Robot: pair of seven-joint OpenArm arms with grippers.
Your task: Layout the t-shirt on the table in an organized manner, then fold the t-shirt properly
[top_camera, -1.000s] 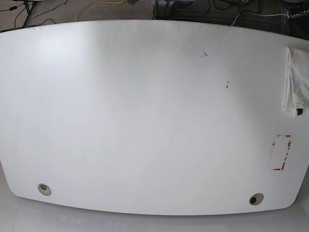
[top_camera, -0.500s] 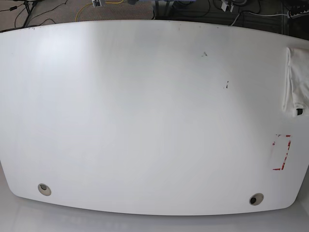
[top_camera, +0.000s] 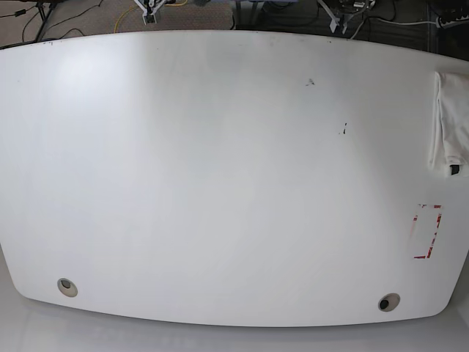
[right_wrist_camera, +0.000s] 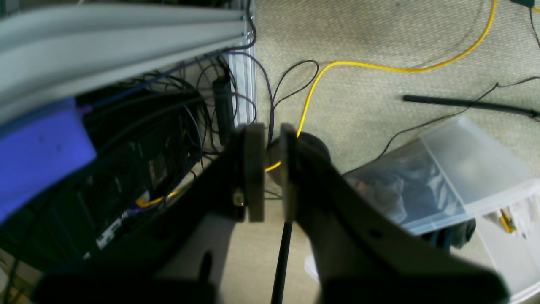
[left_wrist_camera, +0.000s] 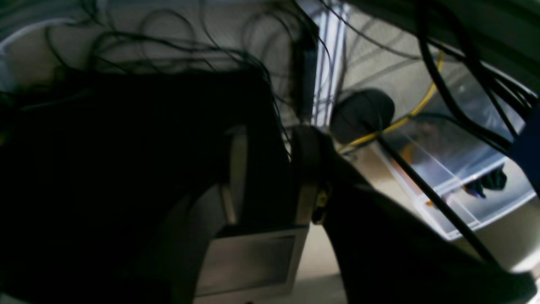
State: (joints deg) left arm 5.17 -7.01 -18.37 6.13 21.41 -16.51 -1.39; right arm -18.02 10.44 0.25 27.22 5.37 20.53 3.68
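Note:
The white t-shirt [top_camera: 448, 121] lies bunched at the right edge of the white table [top_camera: 220, 169], its black tag [top_camera: 455, 169] at the near end; part of it runs out of frame and no print shows. Both arms are beyond the table's far edge. Only a small tip of the right arm [top_camera: 150, 9] and of the left arm [top_camera: 335, 20] shows in the base view. My left gripper [left_wrist_camera: 270, 177] hangs over floor and cables, jaws a little apart and empty. My right gripper [right_wrist_camera: 272, 169] is over the carpet, jaws almost touching, holding nothing.
A red-white tape rectangle [top_camera: 427, 231] marks the table's right front. Two grommet holes [top_camera: 67, 286] [top_camera: 388, 301] sit near the front edge. Behind the table are cables, a yellow cord [right_wrist_camera: 379, 65], an aluminium frame post [right_wrist_camera: 242, 90] and a clear plastic bin [right_wrist_camera: 443, 173].
Both arm tips have come into the base view at the far edge of the table. The t-shirt has not moved.

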